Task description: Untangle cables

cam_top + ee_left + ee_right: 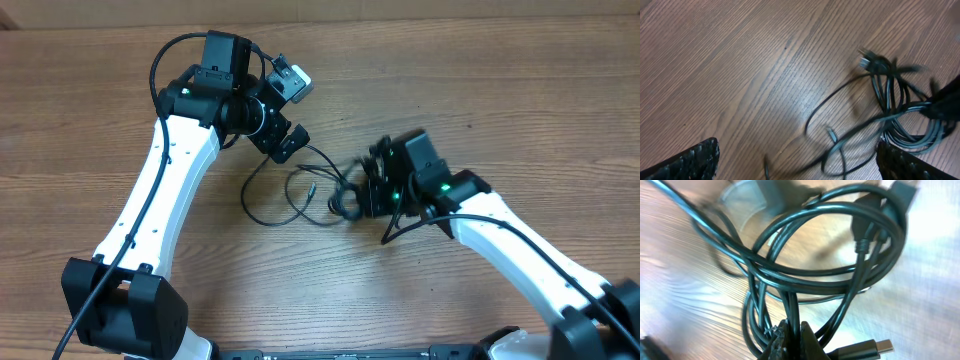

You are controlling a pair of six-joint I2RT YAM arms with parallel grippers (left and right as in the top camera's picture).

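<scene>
Several thin black cables [346, 205] hang looped together above the wooden table, with loose ends trailing on it. My right gripper [368, 190] is shut on strands of the bundle at its right side. In the right wrist view its fingertips [790, 341] pinch a couple of strands of the cables [830, 272], and a plug with a silvery tip [875, 348] sticks out beside them. My left gripper [292, 112] hangs open over the far left end of the loops. In the left wrist view its fingers [696, 161] stand wide apart, with loose cable loops [880, 107] ahead and to the right, untouched.
The wooden table [480, 80] fills every view. The white left arm [165, 190] runs down the left side and the white right arm [520, 250] crosses the lower right. The right gripper's dark body [946, 97] shows at the left wrist view's right edge.
</scene>
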